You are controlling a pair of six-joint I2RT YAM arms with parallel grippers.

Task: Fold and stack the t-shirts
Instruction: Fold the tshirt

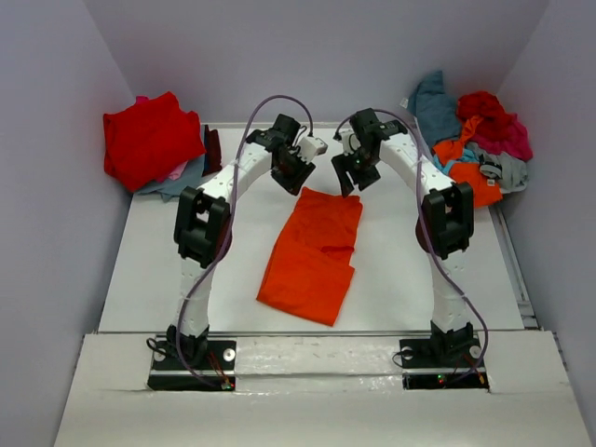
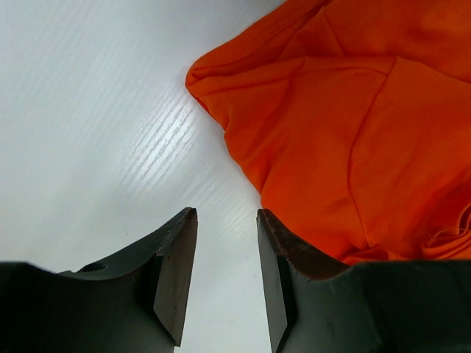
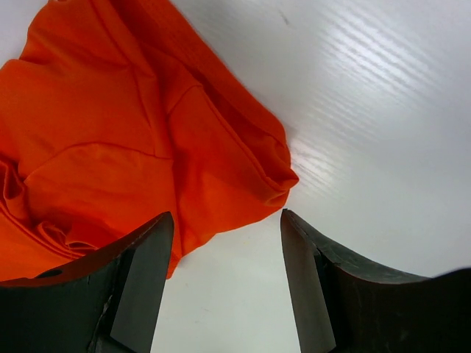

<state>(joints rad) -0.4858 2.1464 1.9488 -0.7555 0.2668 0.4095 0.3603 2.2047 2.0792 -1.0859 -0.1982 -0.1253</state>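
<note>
The orange t-shirt [image 1: 312,253] lies folded lengthwise on the white table [image 1: 158,261], pale walls [image 1: 56,93] around. Far left of it sits a red stack [image 1: 149,140] (grey and pink edges underneath, hard to make out); far right, a loose heap [image 1: 475,140]. The left gripper [image 2: 227,213] and right gripper [image 3: 227,215] hover at its far corners, jaws apart, holding nothing.

High view down from the near side; both wrist views close over the orange t-shirt [image 1: 312,251].

Left wrist: the bright orange cloth t-shirt [image 2: 353,132] runs off top and right; right wrist, off the left. A grey-blue cloth shirt [image 1: 182,182] peeks from under the folded red cloth t-shirt [image 1: 147,140], mostly hidden.
</note>
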